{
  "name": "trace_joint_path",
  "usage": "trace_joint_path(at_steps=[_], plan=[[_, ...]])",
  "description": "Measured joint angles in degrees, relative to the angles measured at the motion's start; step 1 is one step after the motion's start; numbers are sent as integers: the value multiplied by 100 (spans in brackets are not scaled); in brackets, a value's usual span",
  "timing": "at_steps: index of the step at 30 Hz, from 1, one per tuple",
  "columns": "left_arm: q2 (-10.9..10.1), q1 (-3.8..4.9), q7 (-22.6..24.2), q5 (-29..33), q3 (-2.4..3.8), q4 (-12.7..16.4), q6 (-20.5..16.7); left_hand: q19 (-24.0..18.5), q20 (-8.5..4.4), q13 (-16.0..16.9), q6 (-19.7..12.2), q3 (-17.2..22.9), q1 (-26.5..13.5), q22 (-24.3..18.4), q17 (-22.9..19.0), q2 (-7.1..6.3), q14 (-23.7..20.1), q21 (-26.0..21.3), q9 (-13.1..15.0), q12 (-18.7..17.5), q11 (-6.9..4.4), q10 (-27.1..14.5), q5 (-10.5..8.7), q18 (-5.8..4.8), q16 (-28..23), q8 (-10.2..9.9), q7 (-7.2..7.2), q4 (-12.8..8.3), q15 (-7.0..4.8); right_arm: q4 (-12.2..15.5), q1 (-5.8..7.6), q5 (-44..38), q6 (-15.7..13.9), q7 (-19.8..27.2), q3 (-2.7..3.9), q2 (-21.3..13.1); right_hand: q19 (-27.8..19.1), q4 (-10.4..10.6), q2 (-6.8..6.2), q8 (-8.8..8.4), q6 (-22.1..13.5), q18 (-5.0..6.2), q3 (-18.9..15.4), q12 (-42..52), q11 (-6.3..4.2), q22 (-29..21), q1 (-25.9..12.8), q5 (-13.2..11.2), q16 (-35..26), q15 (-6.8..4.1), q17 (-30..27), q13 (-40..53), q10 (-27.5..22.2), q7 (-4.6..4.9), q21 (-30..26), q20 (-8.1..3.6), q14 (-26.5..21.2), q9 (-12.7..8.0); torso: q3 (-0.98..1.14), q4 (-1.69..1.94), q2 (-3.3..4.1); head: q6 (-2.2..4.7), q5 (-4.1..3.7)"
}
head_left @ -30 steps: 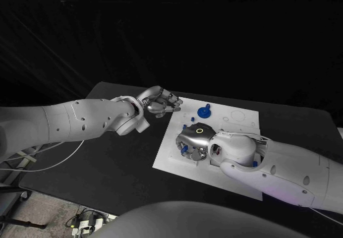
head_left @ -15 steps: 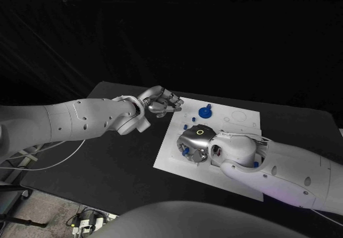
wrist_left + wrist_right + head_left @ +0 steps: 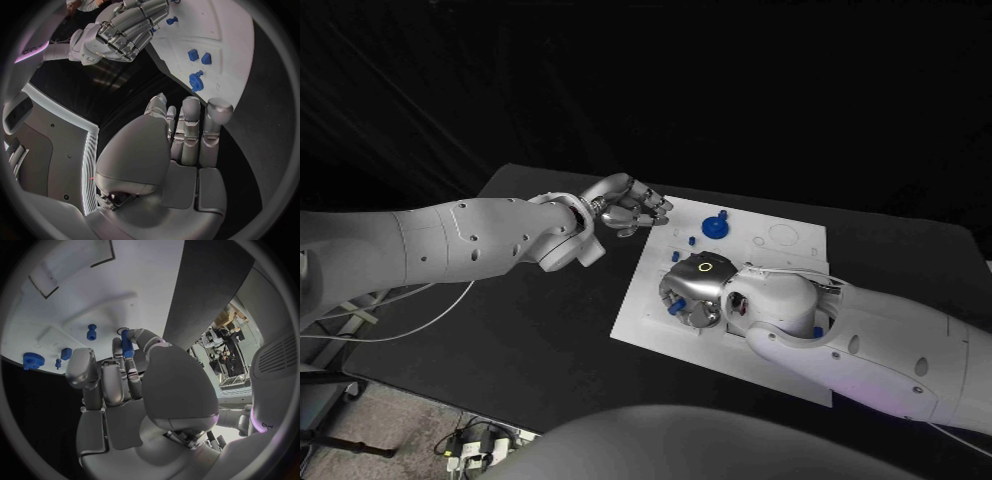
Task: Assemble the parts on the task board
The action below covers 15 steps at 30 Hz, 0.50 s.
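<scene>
While most of the blue parts lie loose on the task board (image 3: 783, 345), we judge the assembly to be at an early stage, with one part in hand and none that we can see seated for certain.

We hold our right hand (image 3: 692, 292) low over the near-left portion of the board, fingers curled round a slim blue peg (image 3: 126, 343); the right wrist view shows the peg pinched upright between the thumb and a finger, its tip close to a small round hole (image 3: 122, 331) in the board. Whether the peg already touches that hole we cannot tell.

Toward the far edge of the board rests a blue gear (image 3: 715, 227), with a small blue piece (image 3: 691, 241) just beside it. The left wrist view shows two small blue blocks (image 3: 199, 57) near the gear, apart from each other. The right wrist view shows a short blue pin (image 3: 92, 332) standing or lying on the white surface near our held peg; its posture is unclear to us.

Our left hand (image 3: 629, 206) hangs just off the board's far-left corner, above the black table (image 3: 516, 300), fingers curled in on nothing.

Left to do, as we judge it: seat this peg, then place the gear, the blocks and the pin.
</scene>
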Motion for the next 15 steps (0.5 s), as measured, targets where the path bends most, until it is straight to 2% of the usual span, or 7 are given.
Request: trace_joint_path(at_steps=[15], plan=[[21, -1, -19, -4, -2, -10, 27, 0, 0, 1, 0, 0, 23, 0, -7, 23, -20, 0, 0, 11, 0, 0, 22, 0, 0, 0, 0, 0, 20, 10, -9, -68, 25, -81, -1, 25, -22, -41, 0, -36, -20, 0, 41, -33, 9, 4, 0, -1, -22, 22, -23, 3, -9, -20, -46, 22, -22, -8, 0, -2, -1, 0, -10]])
